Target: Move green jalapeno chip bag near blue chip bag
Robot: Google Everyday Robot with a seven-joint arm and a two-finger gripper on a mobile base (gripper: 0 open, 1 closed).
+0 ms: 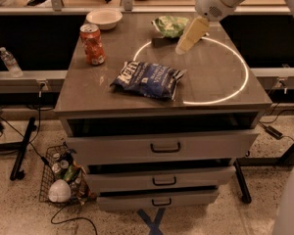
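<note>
The green jalapeno chip bag (170, 25) lies at the back of the table top, right of centre. The blue chip bag (148, 79) lies flat near the middle front of the table, with white lettering up. My gripper (185, 44) hangs from the white arm at the upper right. It points down and left, just right of and slightly in front of the green bag, above the table. It holds nothing that I can see.
A red soda can (92, 44) stands at the table's left. A white bowl (104, 18) sits at the back left. A white ring of light is reflected in the grey table top (220, 82). Drawers hang open below. A wire basket (63, 180) sits on the floor.
</note>
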